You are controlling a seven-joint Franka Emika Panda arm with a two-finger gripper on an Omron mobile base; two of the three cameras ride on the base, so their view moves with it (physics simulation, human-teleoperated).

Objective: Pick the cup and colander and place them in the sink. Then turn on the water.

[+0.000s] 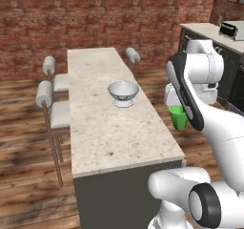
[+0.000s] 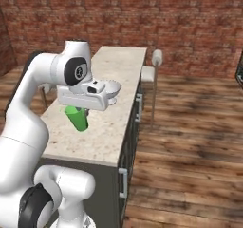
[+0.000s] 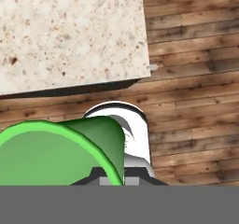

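Note:
The bright-green cup (image 1: 177,117) hangs in the air just off the near short end of the island counter (image 1: 105,123), tilted. My gripper (image 1: 177,109) is shut on it from above. In the right base view the cup (image 2: 77,118) slants below the white hand, with the gripper (image 2: 76,110) at its top. In the hand view the cup's rim (image 3: 51,148) lies at the lower left, with the counter's corner and the wood floor beyond. The white-grey colander (image 1: 123,93) stands upright mid-counter; it shows as the colander (image 2: 113,87) half hidden behind the hand. The sink and the water are out of view.
Two padded stools (image 1: 51,92) stand along the island's left side and a third stool (image 1: 133,56) at its far right corner. A dark cabinet run with a toaster (image 1: 231,30) lies at the back right. Wood floor surrounds the island.

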